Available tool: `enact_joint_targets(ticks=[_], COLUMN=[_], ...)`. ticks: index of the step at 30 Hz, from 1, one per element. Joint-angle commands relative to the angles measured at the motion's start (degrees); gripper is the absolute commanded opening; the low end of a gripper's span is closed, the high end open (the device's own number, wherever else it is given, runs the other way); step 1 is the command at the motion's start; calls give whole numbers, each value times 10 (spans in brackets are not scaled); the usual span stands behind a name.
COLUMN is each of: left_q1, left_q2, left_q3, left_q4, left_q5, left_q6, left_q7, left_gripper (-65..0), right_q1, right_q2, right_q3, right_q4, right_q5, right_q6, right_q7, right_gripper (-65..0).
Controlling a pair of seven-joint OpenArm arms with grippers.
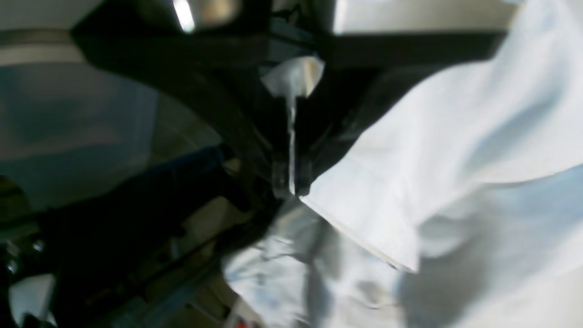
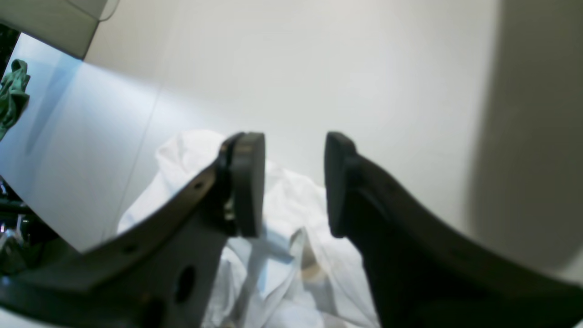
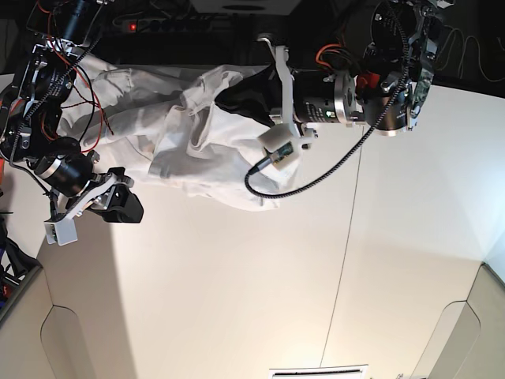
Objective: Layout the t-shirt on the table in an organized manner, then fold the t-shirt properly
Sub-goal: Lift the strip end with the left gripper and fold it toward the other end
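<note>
The t-shirt [image 3: 181,118] lies bunched and wrinkled at the far left of the tabletop [image 3: 237,300], spread from the far edge toward the middle, with folds piled on one another and a lower edge reaching out to the right of the heap; the rest of the white tabletop, crossed by a thin dark seam [image 3: 347,229], stretches near and right of it. The left gripper [image 1: 291,182] sits at the far edge of the cloth, its arm reaching in from the far right in the base view; its jaws are together and clamped on a thin strip of the t-shirt, and in the left wrist view a small white tuft of fabric pokes out beyond the dark fingers while a hemmed fold of the shirt hangs just beside them. The right gripper [image 2: 294,182] hovers at the left side of the tabletop, near the shirt's left edge; its jaws stand apart with nothing between them, and the crumpled white cloth shows beyond the black pads [image 2: 248,182]. A green cloth [image 2: 12,93] lies at the far left edge of the right wrist view, well apart from the shirt.
</note>
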Motion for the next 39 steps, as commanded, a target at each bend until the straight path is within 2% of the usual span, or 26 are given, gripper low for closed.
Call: enact_joint_targets(ticks=[1,4,10,12,13,14,24,26,28,29,32,38,39], left_q1=[-4,-4,-4,-4,-4,-4,-27,-46,-61,-67,-88,-134,-142], left_q2=[0,0,1,1,1,1,7,7,7,7,7,7,7], left_q3=[15,64,123,128,127,127,126,126,126,126,126,126,126], left_q4=[11,11,11,11,11,11,11,11,8,1,-45,-183,-202], left_q5=[-8,43,172,186,186,187,199,227,281,310,358,359,359], left_q6=[-5,-5,-5,-5,-5,-5,-5,-5,-2,15,47,50,62], left_q7=[-10,-23,-100,-108,-112,-116,-138,-145,-169,-184,-215,-237,-239], left_gripper=[-650,-650,-650,-493,-430,-395,-390,-390,-390,-390,-390,-390,-390], right_q1=[9,9,9,9,9,9,9,9,9,9,9,9,9], right_q2=[5,5,5,5,5,5,5,5,5,5,5,5,5], right_q3=[1,1,1,1,1,1,1,1,1,1,1,1,1], right_q4=[11,11,11,11,11,11,11,11,11,11,11,11,11], right_q5=[11,11,10,11,11,11,11,11,11,11,11,10,10], right_q6=[7,7,7,7,7,7,7,7,7,7,7,7,7], right_q7=[13,13,13,13,13,13,13,13,13,13,14,16,16], right_gripper=[-440,-440,-440,-440,-440,-440,-440,-440,-440,-440,-440,-440,-440])
